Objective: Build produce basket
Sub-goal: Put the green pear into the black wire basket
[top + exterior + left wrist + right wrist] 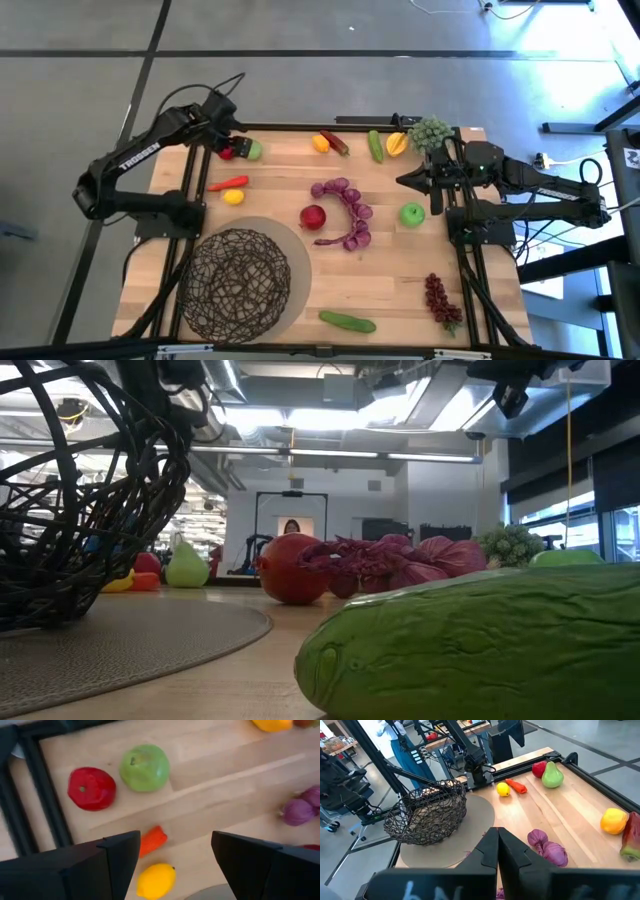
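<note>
Two arms at the table, neither holding anything. Nearest the front edge: green cucumber and dark-red grape bunch, with the wire basket on its grey round mat at front left, no produce visible in it. Mid-table: red fruit beside the purple onion string, green apple to its right. Right gripper pinched shut, hovering beside the green apple. Left gripper spread wide above the orange carrot and yellow lemon, near the far-left corner's red fruit and green pear. Far edge: more fruit and a green broccoli head.
</note>
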Tool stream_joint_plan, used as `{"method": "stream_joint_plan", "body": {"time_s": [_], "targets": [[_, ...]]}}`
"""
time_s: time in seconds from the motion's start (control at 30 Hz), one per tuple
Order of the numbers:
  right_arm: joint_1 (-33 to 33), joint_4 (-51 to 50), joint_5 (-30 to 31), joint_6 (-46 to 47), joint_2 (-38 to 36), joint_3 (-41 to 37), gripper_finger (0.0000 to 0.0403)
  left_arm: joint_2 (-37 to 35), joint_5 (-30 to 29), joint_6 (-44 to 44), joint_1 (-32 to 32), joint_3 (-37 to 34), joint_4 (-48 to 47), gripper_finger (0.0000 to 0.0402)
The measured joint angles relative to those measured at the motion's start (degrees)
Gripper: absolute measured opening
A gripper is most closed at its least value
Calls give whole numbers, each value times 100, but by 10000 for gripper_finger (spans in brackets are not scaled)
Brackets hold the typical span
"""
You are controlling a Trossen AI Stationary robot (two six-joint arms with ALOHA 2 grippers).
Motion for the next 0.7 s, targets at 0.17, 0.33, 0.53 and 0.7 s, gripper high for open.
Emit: {"method": "stream_joint_plan", "body": {"time_s": [0.17,0.33,0.53,0.7], "targets": [[0,2,0,2,0,0,0,124,-569,521,0,0,10,236],[0,4,0,9,0,0,0,336,-588,535,41,0,134,236],[0,9,2,4,0,0,0,875,-474,1177,189,-2,130,236],[0,13,2,4,0,0,0,1339,-820,1637,192,-2,277,236]]}}
